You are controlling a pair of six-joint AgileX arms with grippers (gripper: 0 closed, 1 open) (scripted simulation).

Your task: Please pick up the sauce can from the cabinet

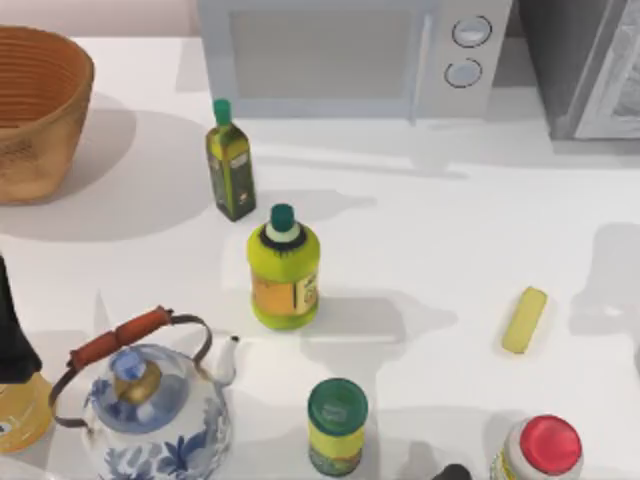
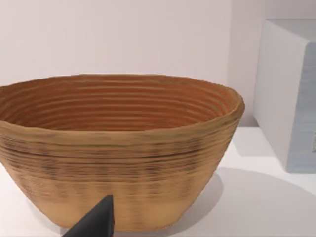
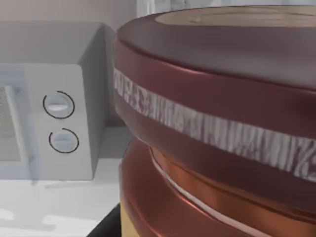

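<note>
The sauce can looms huge and tilted right in front of the right wrist camera, showing its dark maroon rim and brown-and-tan top. My right gripper is shut on it, with a dark bit of a finger at its base. The cabinet, dark grey with a paler door, stands at the table's far right corner. My left arm is parked at the left edge. A dark tip of the left gripper points at the woven basket.
A white microwave stands at the back next to the cabinet. On the table are the basket, an oil bottle, a yellow bottle, a kettle, a green-lidded jar, a red-capped container and a yellow bar.
</note>
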